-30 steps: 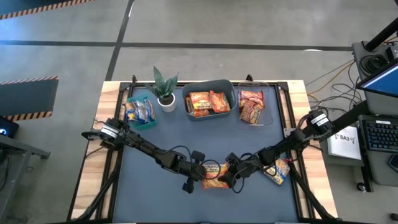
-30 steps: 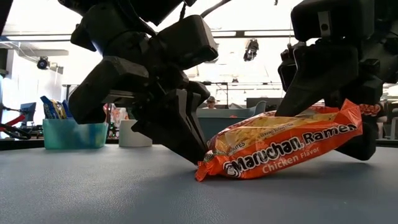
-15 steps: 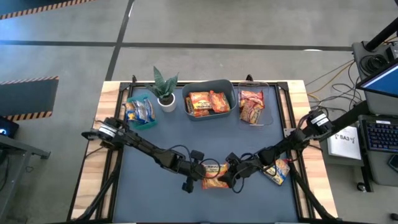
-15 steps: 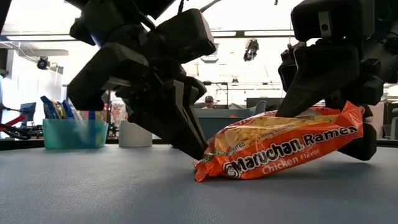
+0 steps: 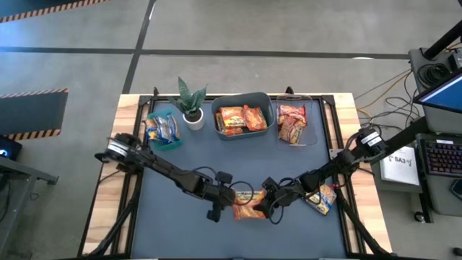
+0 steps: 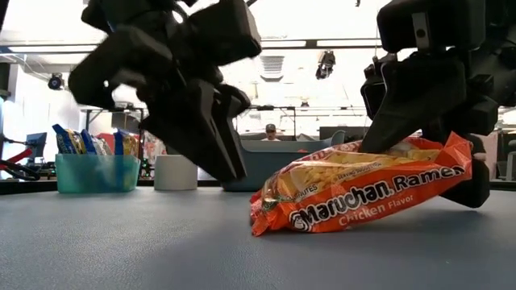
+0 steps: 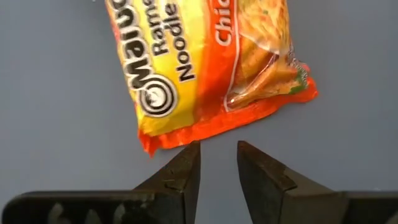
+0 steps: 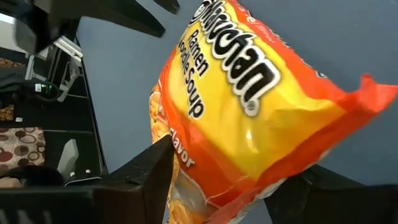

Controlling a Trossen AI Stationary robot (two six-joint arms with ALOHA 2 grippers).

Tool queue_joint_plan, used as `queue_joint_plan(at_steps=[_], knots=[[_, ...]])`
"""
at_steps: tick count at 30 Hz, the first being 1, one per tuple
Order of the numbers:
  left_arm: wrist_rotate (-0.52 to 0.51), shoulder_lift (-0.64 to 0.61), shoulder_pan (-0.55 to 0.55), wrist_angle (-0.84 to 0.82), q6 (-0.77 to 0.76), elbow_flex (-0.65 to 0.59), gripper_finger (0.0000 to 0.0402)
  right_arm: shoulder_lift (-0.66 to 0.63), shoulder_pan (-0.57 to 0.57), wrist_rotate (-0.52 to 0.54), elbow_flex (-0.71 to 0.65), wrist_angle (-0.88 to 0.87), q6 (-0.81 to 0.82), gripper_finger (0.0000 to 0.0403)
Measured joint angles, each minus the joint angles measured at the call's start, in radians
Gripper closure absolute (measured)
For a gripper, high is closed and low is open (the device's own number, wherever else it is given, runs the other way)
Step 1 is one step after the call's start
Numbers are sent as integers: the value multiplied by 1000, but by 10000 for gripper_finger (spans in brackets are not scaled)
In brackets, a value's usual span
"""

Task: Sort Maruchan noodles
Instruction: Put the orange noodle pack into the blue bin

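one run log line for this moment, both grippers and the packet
left gripper: open, just off packet end | right gripper: shut on orange packet, one end raised | grey bin: not reached

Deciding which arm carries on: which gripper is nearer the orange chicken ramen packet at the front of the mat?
Right. The right gripper is clamped on the orange chicken ramen packet; the left gripper is open just off its other end, not touching.
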Motion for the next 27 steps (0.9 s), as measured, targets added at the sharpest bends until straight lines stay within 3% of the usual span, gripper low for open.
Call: queue_joint_plan(at_steps=[7, 13, 20, 27], knots=[[-5, -66, -21, -54, -30, 0, 318, -3, 0, -21, 2, 18, -7, 266], [-32, -140, -62, -93, -33, 0, 318, -6, 0, -22, 2, 27, -11, 279], [-334, -271, -177, -203, -52, 0, 318, -44, 0, -22, -1, 15, -17, 280], [-514, -374, -299, -246, -84, -17, 318, -118, -17, -15, -1, 18, -32, 280]])
